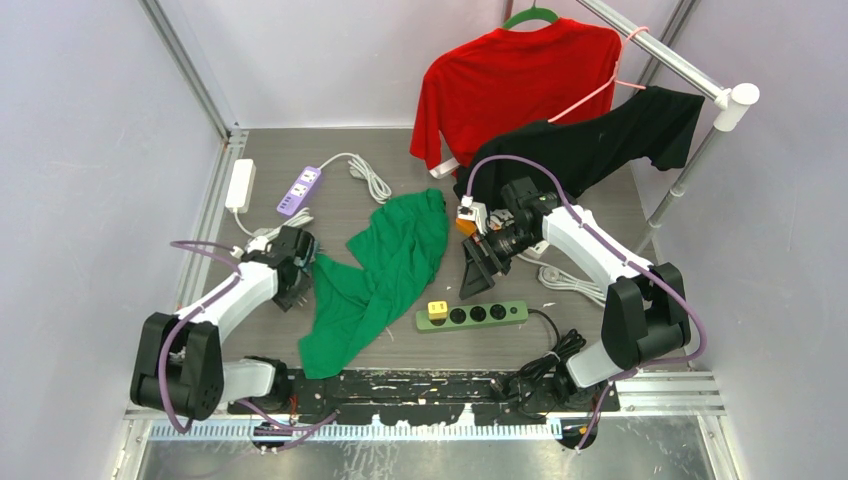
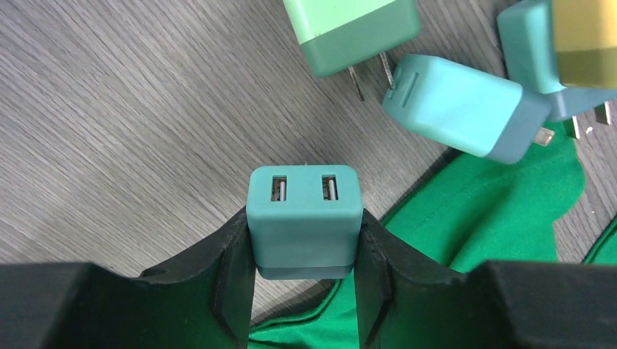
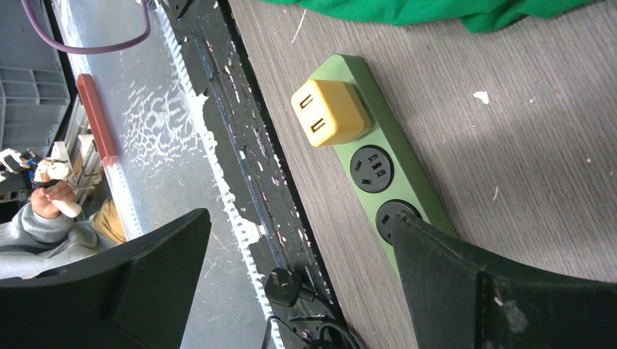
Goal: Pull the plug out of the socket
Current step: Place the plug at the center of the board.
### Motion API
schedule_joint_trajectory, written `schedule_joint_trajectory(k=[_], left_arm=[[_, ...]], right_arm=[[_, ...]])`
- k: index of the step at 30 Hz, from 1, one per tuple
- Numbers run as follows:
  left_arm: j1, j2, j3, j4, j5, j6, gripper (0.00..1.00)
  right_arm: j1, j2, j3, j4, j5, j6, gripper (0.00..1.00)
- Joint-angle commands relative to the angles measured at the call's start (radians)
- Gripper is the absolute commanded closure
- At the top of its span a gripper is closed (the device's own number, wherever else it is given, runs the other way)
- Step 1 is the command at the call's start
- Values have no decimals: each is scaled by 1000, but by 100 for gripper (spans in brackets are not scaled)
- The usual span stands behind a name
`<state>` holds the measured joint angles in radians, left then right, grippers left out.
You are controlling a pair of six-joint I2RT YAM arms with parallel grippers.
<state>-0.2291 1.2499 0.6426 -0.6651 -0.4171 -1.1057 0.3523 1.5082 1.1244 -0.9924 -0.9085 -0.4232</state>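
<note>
A yellow plug [image 1: 437, 310] [image 3: 329, 111] sits in the left end socket of the green power strip [image 1: 480, 314] [image 3: 396, 174] near the table's front edge. My right gripper [image 1: 478, 268] [image 3: 302, 247] hangs open just behind and above the strip, nothing between its fingers. At the left, my left gripper [image 1: 296, 285] [image 2: 304, 240] is shut on a teal USB plug [image 2: 304, 218], held above the table with its two ports facing the camera.
Several loose plugs lie beyond the held one, among them a teal plug [image 2: 466, 105] and a green plug [image 2: 349, 29]. A green cloth [image 1: 385, 265] [image 2: 495, 211] is spread mid-table. A purple power strip [image 1: 300, 190], red shirt [image 1: 510, 80] and black shirt [image 1: 600, 140] are behind.
</note>
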Motion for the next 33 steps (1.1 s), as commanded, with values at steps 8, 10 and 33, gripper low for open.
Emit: schedule_joint_trajectory(k=[8, 10, 33], left_arm=[[73, 87, 23, 43, 70, 50, 84], [78, 91, 23, 46, 77, 54, 78], [89, -28, 34, -9, 128, 72, 28]], right_arm=[[3, -6, 14, 3, 3, 2, 1], [2, -5, 14, 3, 3, 3, 1], [3, -8, 14, 0, 8, 1, 0]])
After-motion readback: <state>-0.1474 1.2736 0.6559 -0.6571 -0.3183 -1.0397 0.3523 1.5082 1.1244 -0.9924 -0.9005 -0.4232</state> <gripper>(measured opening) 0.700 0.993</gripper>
